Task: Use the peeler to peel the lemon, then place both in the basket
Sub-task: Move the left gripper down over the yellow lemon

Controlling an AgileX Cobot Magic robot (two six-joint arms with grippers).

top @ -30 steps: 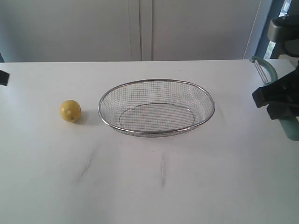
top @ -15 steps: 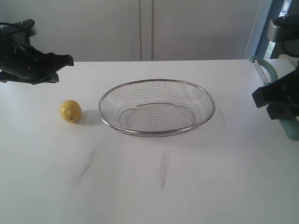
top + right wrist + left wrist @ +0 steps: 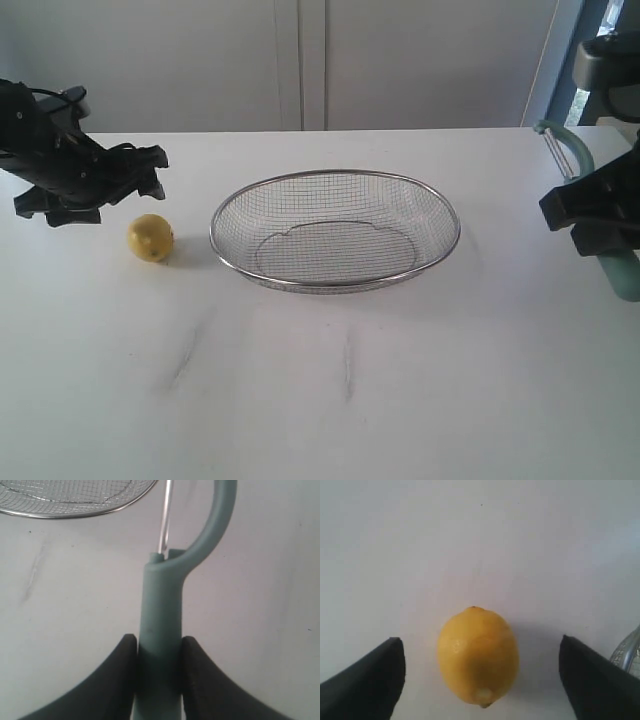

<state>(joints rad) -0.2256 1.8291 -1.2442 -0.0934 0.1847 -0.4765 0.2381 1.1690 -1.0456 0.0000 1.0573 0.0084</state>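
Note:
The yellow lemon point(image 3: 150, 238) rests on the white table, left of the wire basket point(image 3: 335, 176). My left gripper point(image 3: 150, 175) hovers open just behind and above it. In the left wrist view the lemon point(image 3: 478, 655) lies between the two spread black fingers point(image 3: 370, 680) without touching either. At the right edge, my right gripper point(image 3: 598, 215) is shut on the teal handle of the peeler point(image 3: 566, 150). The right wrist view shows the peeler point(image 3: 162, 610) pinched between both pads, its blade head pointing past the right side of the basket point(image 3: 75, 512).
A white table top point(image 3: 400, 380) with a few faint grey scuffs spreads in front of the basket. Behind the table stand pale cabinet doors point(image 3: 300, 60).
The left arm came in from the left edge and dropped down to just over the lemon. The right gripper with the peeler, the lemon and the basket stayed still.

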